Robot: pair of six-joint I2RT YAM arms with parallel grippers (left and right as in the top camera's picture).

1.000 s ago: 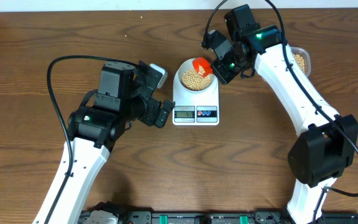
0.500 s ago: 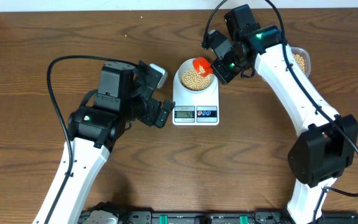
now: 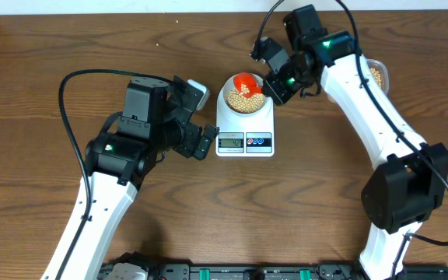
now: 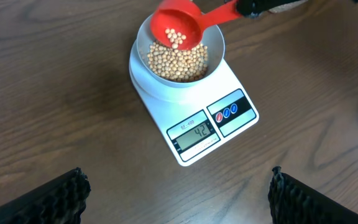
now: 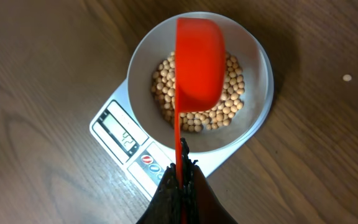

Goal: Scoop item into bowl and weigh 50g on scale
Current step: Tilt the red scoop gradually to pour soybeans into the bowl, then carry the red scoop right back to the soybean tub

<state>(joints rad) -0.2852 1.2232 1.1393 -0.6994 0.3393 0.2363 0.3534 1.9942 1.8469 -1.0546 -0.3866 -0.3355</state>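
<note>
Few beans (image 4: 177,38) in red scoop (image 4: 165,20); tub (image 3: 386,75) mostly hidden behind right arm (image 3: 372,109).

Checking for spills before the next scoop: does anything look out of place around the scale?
Only one pale speck, possibly a stray bean, on the table beside the bowl in the right wrist view. Other beans lie in bowl and scoop.

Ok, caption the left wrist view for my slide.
Red scoop holding a few beans over the bowl on the scale, reading 42.
</note>
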